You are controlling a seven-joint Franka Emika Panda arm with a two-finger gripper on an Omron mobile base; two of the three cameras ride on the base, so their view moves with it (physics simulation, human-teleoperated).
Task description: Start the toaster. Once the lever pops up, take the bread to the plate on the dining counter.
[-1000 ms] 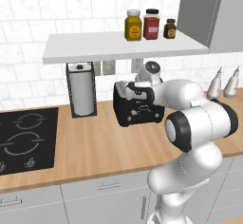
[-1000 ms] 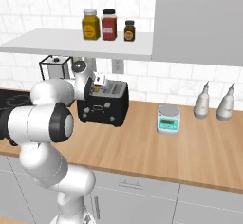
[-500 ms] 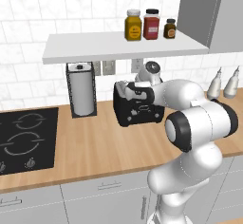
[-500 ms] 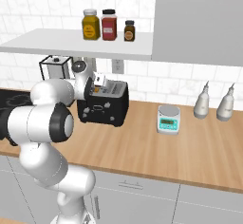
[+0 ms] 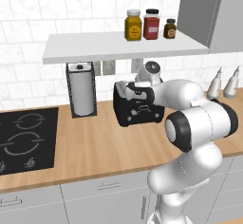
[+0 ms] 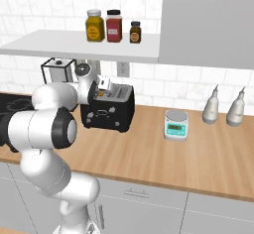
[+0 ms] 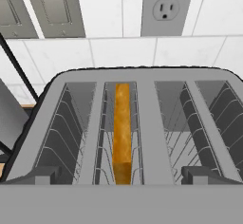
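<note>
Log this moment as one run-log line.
phase: over toaster | gripper: open, above slots | bread: upright in slot | plate: not delivered yet

The arm reaches forward from its base, elbow bent high, forearm stretched level toward the wall. The gripper [image 5: 134, 92] points down at the end of it, hand tipped slightly. Its jaws stand wide apart, holding nothing.
</note>
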